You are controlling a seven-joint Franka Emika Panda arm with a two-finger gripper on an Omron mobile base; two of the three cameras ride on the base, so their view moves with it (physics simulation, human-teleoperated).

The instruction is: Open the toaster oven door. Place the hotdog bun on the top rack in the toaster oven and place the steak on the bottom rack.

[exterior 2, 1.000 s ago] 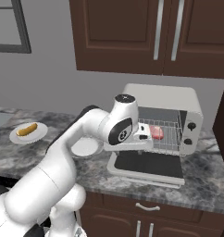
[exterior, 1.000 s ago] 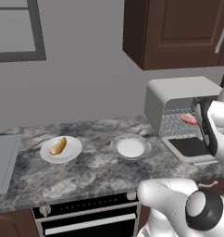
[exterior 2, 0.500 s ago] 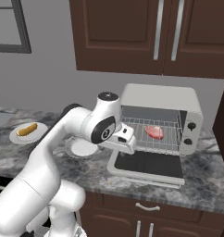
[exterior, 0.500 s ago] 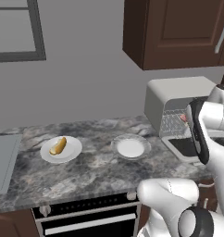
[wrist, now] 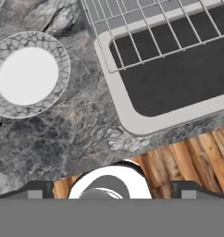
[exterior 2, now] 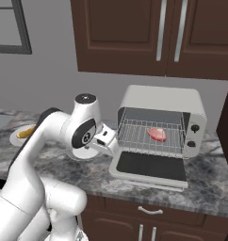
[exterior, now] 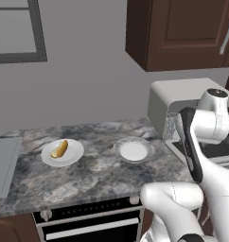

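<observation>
On the right end of the stone counter [exterior: 92, 175]: a light grey toaster oven [exterior 2: 163, 96], right under the dark brown cupboards [exterior 2: 134, 37]. Door [exterior 2: 149, 167] wide open, folded down flat in front, dark glass facing up. Inside, on a wire rack [exterior 2: 134, 136] low in the oven: the pink steak [exterior 2: 157, 134], lying flat, a bit to the right of the middle. Hard to tell a second rack above it.

Over the counter, just left of the open door: the gripper [wrist: 111, 192], pointing down. Fingertips [wrist: 37, 190] far apart, as wide as can be, with nothing between them. Not touching the door, the rack or any plate.

Seen from the hand, looking down: the left corner of the door, with the front of the rack past it. Beside the door, an empty plate [wrist: 63, 60], white in the middle with a stony rim. Below the counter edge, a wooden floor [wrist: 202, 157].

Farther left on the counter, well away from the oven: a white plate [exterior: 76, 152] with the yellow hotdog bun [exterior: 59, 149] on it. Lying on its side, a bit slanted. Not in the oven yet. Empty plate in between, nearer the oven than the bun.

At the far left: a flat grey panel [exterior: 3, 160]. Under the counter: a black oven [exterior: 88, 224] with knobs and a long handle. On the wall up high: a window [exterior: 17, 28] with a grey frame.
</observation>
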